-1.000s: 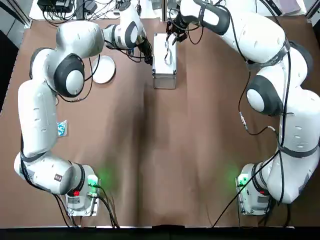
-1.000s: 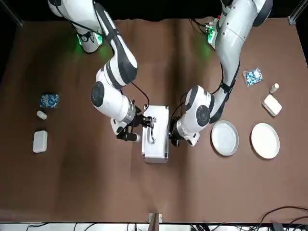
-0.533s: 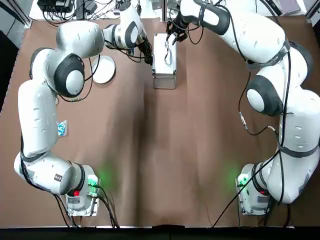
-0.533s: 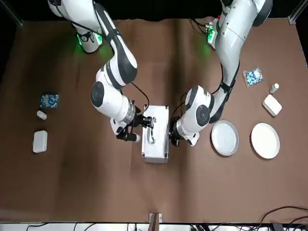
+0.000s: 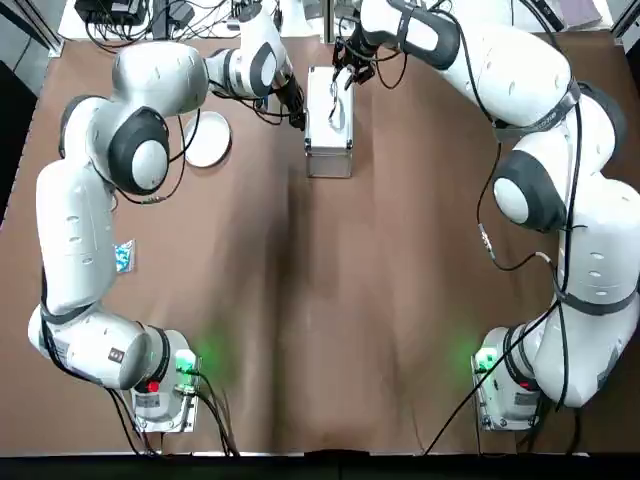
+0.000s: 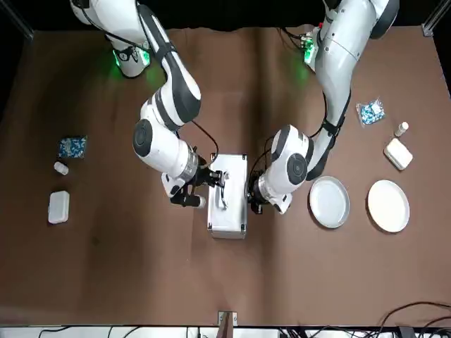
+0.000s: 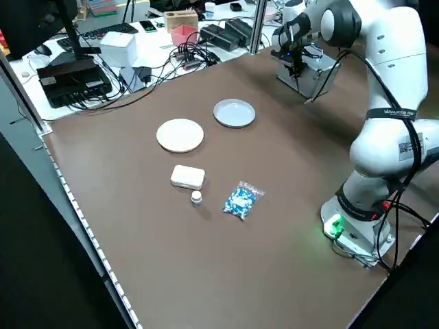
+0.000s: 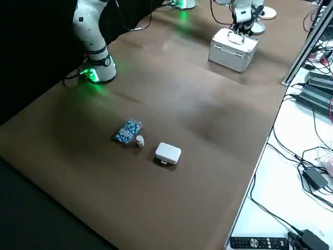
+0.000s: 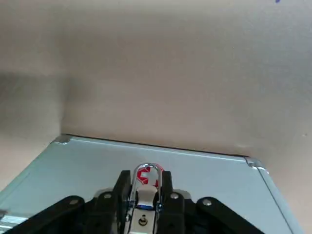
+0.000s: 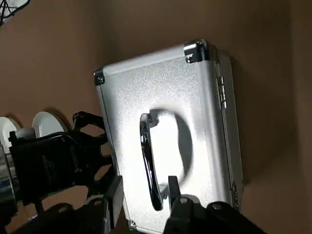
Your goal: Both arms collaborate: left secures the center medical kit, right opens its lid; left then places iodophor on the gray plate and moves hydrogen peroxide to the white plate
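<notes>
The silver medical kit (image 5: 329, 125) (image 6: 227, 196) lies shut at the table's far centre, lid and silver handle (image 10: 148, 161) facing up. My left gripper (image 5: 297, 105) (image 6: 252, 198) presses against the kit's left side wall, and its fingers (image 9: 165, 192) are closed around a metal latch (image 9: 145, 187) there. Just over the lid hangs my right gripper (image 5: 345, 75) (image 10: 145, 190), open, its fingers (image 10: 176, 197) straddling one end of the handle. The gray plate (image 6: 329, 201) and white plate (image 6: 388, 205) sit left of the kit. Iodophor and hydrogen peroxide are hidden.
On the robot's left lie a white box (image 6: 399, 153), a small bottle (image 6: 402, 129) and a blue packet (image 6: 371, 111). A second white box (image 6: 58, 207), bottle (image 6: 61, 168) and blue packet (image 6: 72, 146) lie on its right. Cables and equipment (image 7: 75, 75) crowd the desk beyond the table.
</notes>
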